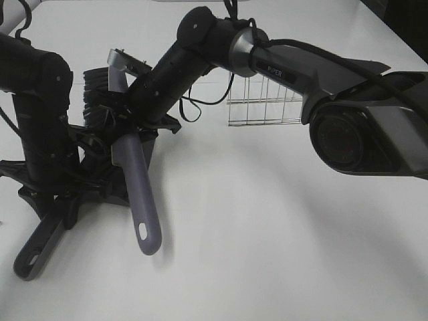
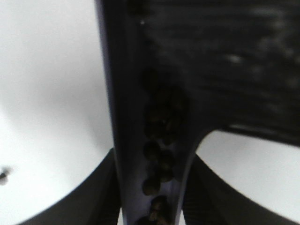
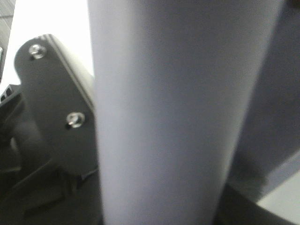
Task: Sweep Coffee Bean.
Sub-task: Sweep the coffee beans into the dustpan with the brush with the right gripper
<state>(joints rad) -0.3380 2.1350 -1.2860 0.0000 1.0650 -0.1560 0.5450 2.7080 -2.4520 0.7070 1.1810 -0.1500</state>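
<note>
- Brush handle [image 3: 164,117] fills view, my right claw [image 1: 126,90] pinching it.
- Left claw [image 2: 152,201] pinching dustpan [image 2: 110,117]; coffee beans [image 2: 159,131] in its channel.
- White desk [image 1: 267,234] underneath.

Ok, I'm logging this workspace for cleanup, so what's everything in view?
small oval coffee beans: a cluster, dark brown, inside the dustpan
scoop-shaped plastic dustpan: one, grey, table's left side
long-handled plastic brush: one, lavender-grey handle, black bristles, at the dustpan
wire mesh basket: one, silver, far middle of table
flat white table: one, white, under everything
left fingers: black, shut on the dustpan
right fingers: dark, shut on the brush handle
</note>
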